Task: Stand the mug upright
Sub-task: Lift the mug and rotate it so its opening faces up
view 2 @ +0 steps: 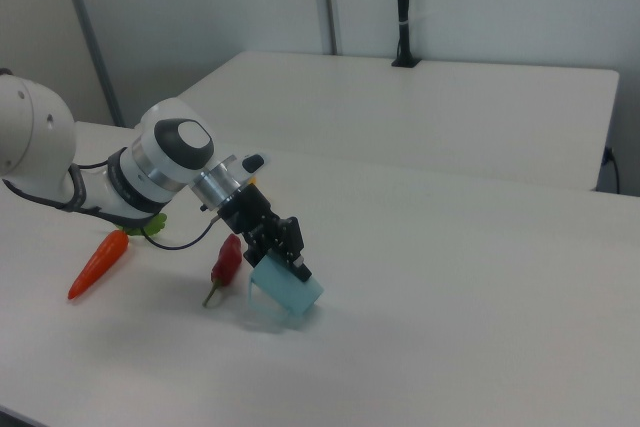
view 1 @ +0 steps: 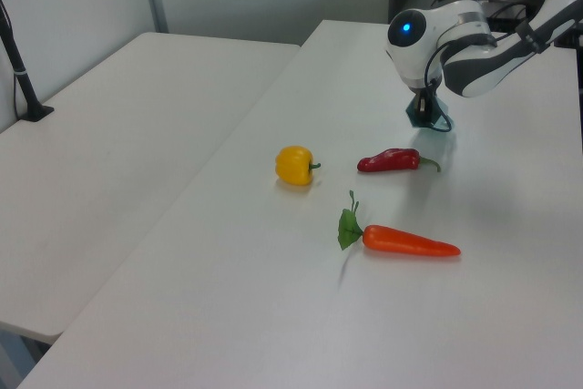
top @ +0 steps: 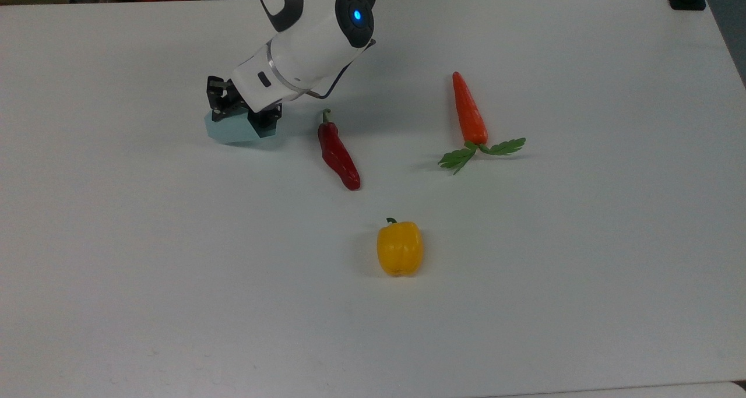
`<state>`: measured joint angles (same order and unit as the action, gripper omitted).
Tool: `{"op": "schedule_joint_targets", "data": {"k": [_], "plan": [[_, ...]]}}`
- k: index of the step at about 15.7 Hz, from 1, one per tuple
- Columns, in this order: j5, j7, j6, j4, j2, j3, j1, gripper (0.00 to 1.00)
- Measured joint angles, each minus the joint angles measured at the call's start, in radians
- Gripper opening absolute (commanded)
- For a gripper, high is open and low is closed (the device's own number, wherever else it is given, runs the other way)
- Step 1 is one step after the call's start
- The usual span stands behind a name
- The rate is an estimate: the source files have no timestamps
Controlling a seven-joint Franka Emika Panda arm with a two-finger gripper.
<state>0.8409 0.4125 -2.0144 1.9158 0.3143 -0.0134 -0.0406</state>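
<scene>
The mug (top: 230,129) is sitting on the white table (top: 524,270), near the far edge in the top view and toward the top view's left. It is pale blue with flat sides. In the right view the mug (view 2: 286,289) is leaning over, with one low edge on the table and the other side lifted up. What is inside the mug cannot be seen.

The gripper (top: 243,111) is reaching down onto the top of the mug. Its black fingers are pinching the mug's rim, one on each side of the thin wall, so they are close together and clamped on it. In the right view the gripper (view 2: 283,252) is slanting down from the white arm (view 2: 150,172) to the mug's upper edge. In the left view the gripper (view 1: 425,111) is hiding most of the mug (view 1: 435,122).

A red chili pepper (top: 338,152) is lying just beside the mug, on the top view's right of it, not touching it. An orange carrot (top: 468,111) with green leaves is lying farther to the top view's right. A yellow bell pepper (top: 399,248) is sitting nearer the front of the table, well apart from the mug.

A second white table (view 1: 109,152) is standing to the left view's left.
</scene>
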Motion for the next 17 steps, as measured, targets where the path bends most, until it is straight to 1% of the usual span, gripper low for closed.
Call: {"op": "schedule_joint_targets", "data": {"k": [1,3,7,11,14,17], "plan": [[-0.013,-0.013,0.000,0.000,-0.003,0.000,0.006,0.00],[-0.060,-0.062,-0.001,0.000,-0.013,0.000,0.021,0.00],[-0.185,-0.193,-0.002,0.000,-0.038,0.007,0.039,0.00],[-0.299,-0.279,0.011,-0.010,-0.082,0.017,0.039,0.00],[-0.431,-0.357,0.091,-0.064,-0.120,0.015,0.036,0.00],[-0.592,-0.387,0.139,-0.110,-0.156,0.001,0.020,0.00]]}}
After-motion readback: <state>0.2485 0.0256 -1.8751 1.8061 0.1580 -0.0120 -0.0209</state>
